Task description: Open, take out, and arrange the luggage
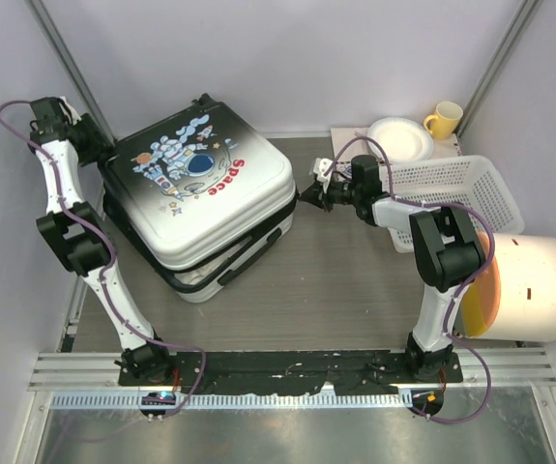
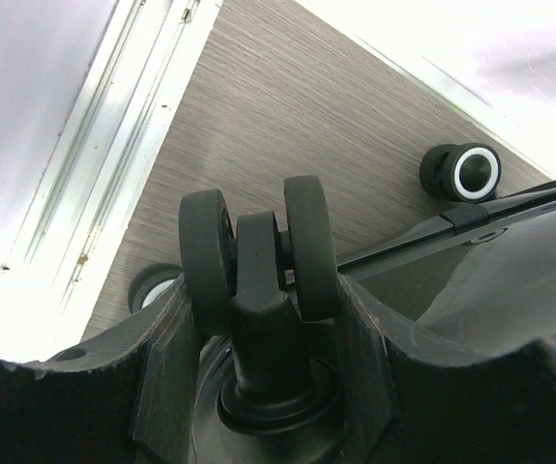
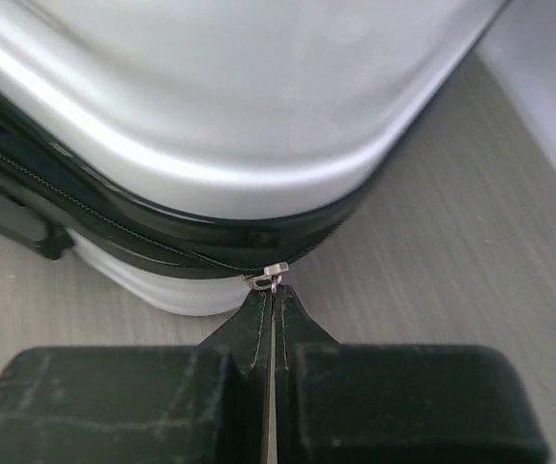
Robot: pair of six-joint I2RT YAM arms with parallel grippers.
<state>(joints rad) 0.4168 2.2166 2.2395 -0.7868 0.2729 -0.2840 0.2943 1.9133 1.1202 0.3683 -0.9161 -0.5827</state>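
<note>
Right wrist: our right jaws clamp the zip pull (image 3: 263, 324), so we should drag steadily along the luggage (image 3: 258, 126) seam; left jaws straddle a wheel (image 2: 258, 246), grip unclear.

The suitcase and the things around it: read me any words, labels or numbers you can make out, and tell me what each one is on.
"Space": red letters on the lid of the luggage, beside the astronaut cartoon.
No other text can be read: the yellow mug, the white plate and the basket show none, and both wrist views show none either.
</note>
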